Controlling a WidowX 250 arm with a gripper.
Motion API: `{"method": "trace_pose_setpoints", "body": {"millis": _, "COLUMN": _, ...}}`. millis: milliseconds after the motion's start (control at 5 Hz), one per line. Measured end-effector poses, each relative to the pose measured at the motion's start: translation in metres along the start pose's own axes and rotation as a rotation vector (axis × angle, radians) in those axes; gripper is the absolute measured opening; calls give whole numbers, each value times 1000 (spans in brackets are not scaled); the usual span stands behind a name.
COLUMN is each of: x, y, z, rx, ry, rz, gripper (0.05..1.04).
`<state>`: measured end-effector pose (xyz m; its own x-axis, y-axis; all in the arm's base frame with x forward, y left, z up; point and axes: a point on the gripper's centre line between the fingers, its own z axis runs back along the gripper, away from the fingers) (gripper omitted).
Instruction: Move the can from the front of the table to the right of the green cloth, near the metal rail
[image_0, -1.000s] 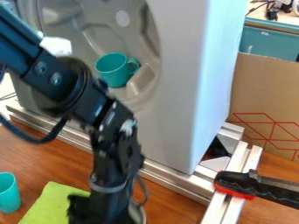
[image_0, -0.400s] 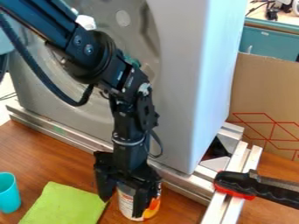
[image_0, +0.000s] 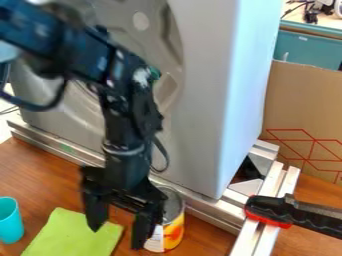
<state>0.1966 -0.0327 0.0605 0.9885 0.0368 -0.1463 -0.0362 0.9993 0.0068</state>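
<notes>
The gripper (image_0: 117, 236) hangs low over the table near the front edge of the view, its two fingers spread with nothing seen between them. Just to its right stands an upright can (image_0: 175, 228) with an orange, yellow and white label; the right finger overlaps its left side. Under and left of the left finger lies a lime green cloth (image_0: 65, 237), flat on the wood. A turquoise cup (image_0: 9, 221) stands at the left edge. Behind the arm, a small part of a teal mug (image_0: 155, 74) shows in the recess of the grey panel.
A large grey-white appliance panel (image_0: 200, 125) rises behind the arm, bordered below by metal rails (image_0: 207, 207). A black and red clamp handle (image_0: 268, 210) juts in at the right, before a cardboard box (image_0: 304, 112). The wooden table (image_0: 33, 172) runs along the front.
From above the cloth's right side, the gripper first went right, over the can, then back left, uncovering the can's top. The mug is now mostly hidden by the arm.
</notes>
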Motion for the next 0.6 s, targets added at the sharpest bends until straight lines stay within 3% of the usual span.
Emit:
{"method": "trace_pose_setpoints", "body": {"millis": 200, "x": -27, "y": 2, "z": 20, "rx": -17, "ry": 24, "rz": -67, "gripper": 1008}}
{"method": "trace_pose_setpoints", "body": {"millis": 400, "x": -53, "y": 17, "z": 26, "rx": 52, "ry": 76, "rz": -122, "gripper": 1008}}
{"method": "trace_pose_setpoints", "body": {"millis": 600, "x": -66, "y": 35, "z": 20, "rx": 56, "ry": 52, "rz": -141, "gripper": 1008}}
